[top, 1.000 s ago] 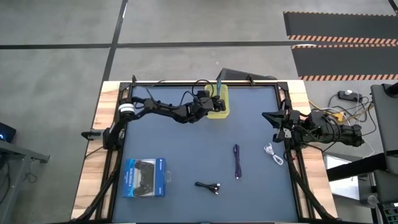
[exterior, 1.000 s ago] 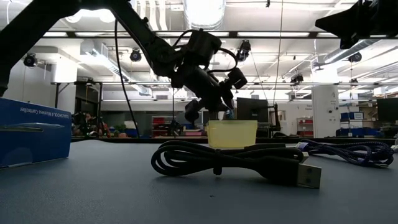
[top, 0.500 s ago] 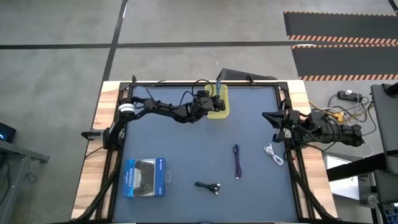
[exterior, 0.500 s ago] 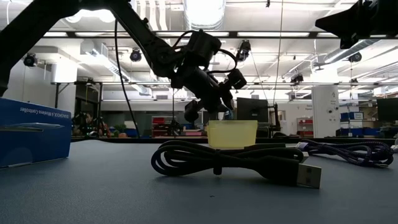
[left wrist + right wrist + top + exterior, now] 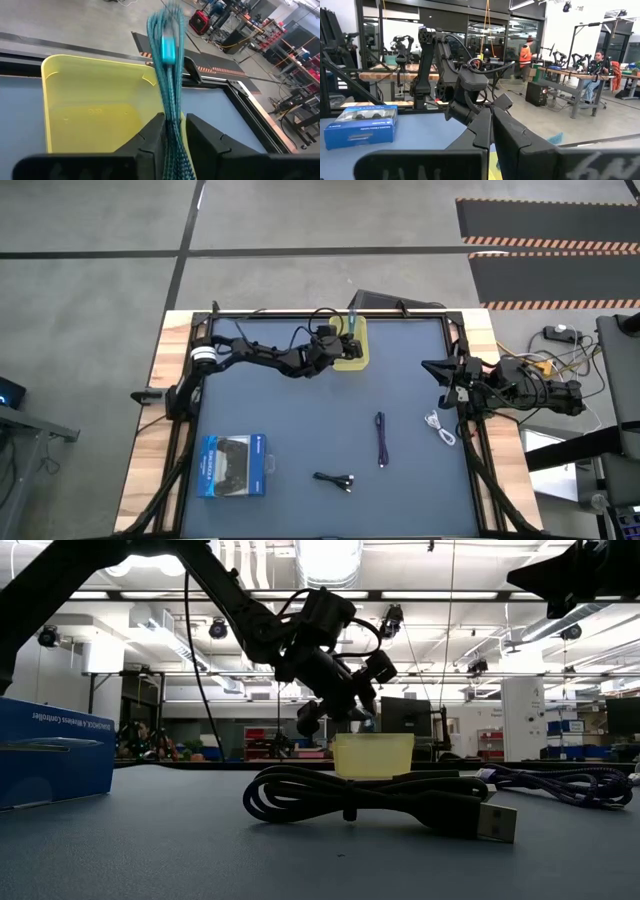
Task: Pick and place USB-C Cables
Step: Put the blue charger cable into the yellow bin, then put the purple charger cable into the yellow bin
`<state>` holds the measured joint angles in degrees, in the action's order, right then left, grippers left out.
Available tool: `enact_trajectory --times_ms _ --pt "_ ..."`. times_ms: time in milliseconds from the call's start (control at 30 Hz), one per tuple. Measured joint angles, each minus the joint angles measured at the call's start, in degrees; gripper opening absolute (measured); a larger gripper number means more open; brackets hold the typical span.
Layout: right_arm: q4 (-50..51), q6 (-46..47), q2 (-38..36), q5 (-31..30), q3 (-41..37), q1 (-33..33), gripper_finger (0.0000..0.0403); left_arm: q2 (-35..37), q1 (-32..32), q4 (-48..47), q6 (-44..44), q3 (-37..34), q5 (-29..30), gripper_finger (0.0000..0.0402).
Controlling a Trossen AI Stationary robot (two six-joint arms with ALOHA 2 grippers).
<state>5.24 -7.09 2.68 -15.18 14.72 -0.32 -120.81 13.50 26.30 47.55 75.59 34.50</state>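
Observation:
My left gripper (image 5: 343,343) is over the yellow bin (image 5: 352,352) near the table's far edge, shut on the teal cable (image 5: 167,47). In the low view the left gripper (image 5: 345,710) hangs just above the bin (image 5: 373,754). The purple cable (image 5: 381,438) lies straight, right of the table's centre. Coiled near the right edge lies the white cable (image 5: 439,427). The black cable (image 5: 335,479) lies looped near the near edge, and it fills the front of the low view (image 5: 380,800). My right gripper (image 5: 440,370) waits shut at the right edge. My left gripper pinches the teal cable's folded bundle of several strands (image 5: 173,117) between its two fingers (image 5: 150,135). The bundle lies along the fingers and sticks out past their tips, connector end (image 5: 167,47) outermost. It is lifted clear, over the bin's far rim.
A blue-and-black flat box (image 5: 232,464) lies near the table's near left corner; in the low view it stands at the left (image 5: 50,750). Black frame rails (image 5: 300,317) run along the table's edges. Bare mat lies between the bin and the loose cables.

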Motion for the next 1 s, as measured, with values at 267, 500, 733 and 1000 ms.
enact_trajectory --times_ms 267,500,733,1000 --pt "0.0 -0.1 0.0 0.0 0.0 0.0 0.0009 0.1 0.0 0.0 0.0 0.0 0.0 0.0072" --pt "0.0 -0.1 0.0 0.0 0.0 0.0 0.0009 0.1 0.0 0.0 0.0 0.0 0.0 0.0072" --pt "0.0 0.0 0.0 0.0 0.0 0.0 0.0009 0.8 -0.1 0.1 -0.3 0.2 -1.6 0.0073" --pt "-1.2 1.1 0.0 0.1 0.0 0.0 0.0009 4.5 -1.5 -0.1 -6.0 0.1 -6.0 0.0073"
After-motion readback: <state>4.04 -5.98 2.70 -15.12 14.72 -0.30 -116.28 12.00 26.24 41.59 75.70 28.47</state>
